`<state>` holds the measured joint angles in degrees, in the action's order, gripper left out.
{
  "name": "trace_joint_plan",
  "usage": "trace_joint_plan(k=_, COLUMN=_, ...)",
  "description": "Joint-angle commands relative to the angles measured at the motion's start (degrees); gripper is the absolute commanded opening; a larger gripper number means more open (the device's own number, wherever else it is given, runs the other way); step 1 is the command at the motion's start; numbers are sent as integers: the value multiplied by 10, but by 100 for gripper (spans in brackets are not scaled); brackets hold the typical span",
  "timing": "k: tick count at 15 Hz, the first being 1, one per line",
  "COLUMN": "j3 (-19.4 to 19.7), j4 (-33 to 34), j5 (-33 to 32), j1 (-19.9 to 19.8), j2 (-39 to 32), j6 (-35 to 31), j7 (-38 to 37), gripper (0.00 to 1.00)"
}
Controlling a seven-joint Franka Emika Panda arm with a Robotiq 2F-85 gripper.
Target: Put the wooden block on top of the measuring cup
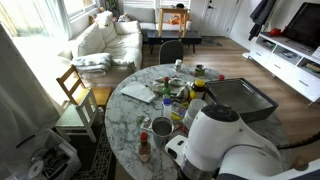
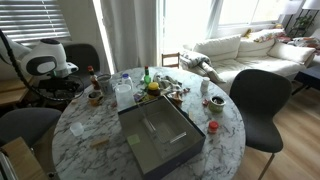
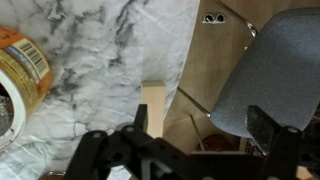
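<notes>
The wooden block point(image 3: 155, 103), a small light-tan piece, lies on the marble table point(image 3: 100, 40) right at the table's edge. My gripper point(image 3: 200, 125) hovers over it and is open. One dark finger point(image 3: 140, 120) stands just beside the block and the opposite finger point(image 3: 266, 126) is out past the edge, over the chair. Nothing is between them. The measuring cup is out of the wrist view, but I can pick it out on the table in exterior view 2. I can't make out the block in either exterior view.
An orange-labelled container point(image 3: 20, 70) stands close to the block. A dark grey chair seat point(image 3: 270, 70) sits just beyond the edge. A large dark tray point(image 2: 158, 135) point(image 1: 240, 98), a metal mug point(image 1: 162, 127), a red-capped bottle point(image 2: 95, 85) and several small items crowd the round table.
</notes>
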<state>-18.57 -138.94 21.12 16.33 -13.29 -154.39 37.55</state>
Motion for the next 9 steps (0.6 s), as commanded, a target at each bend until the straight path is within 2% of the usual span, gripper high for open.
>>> trace_joint_plan(k=1, j3=-9, j4=7, j5=-52, j1=-16, j2=-34, j6=-35, j7=-29, gripper=97)
trace_joint_plan(k=3, j3=-5, j4=11, j5=-89, j1=-19, j2=-43, j6=-46, j7=-52, gripper=90)
trace_joint_plan(k=5, j3=-2, j4=14, j5=-124, j1=-25, j2=-52, j6=-55, j7=-74, gripper=76)
trace_joint_plan(k=8, j3=-1, j4=23, j5=-161, j1=-35, j2=-64, j6=-63, j7=-98, gripper=69)
trace_joint_plan(k=9, j3=-3, j4=28, j5=-169, j1=-39, j2=-69, j6=-62, j7=-101, gripper=74)
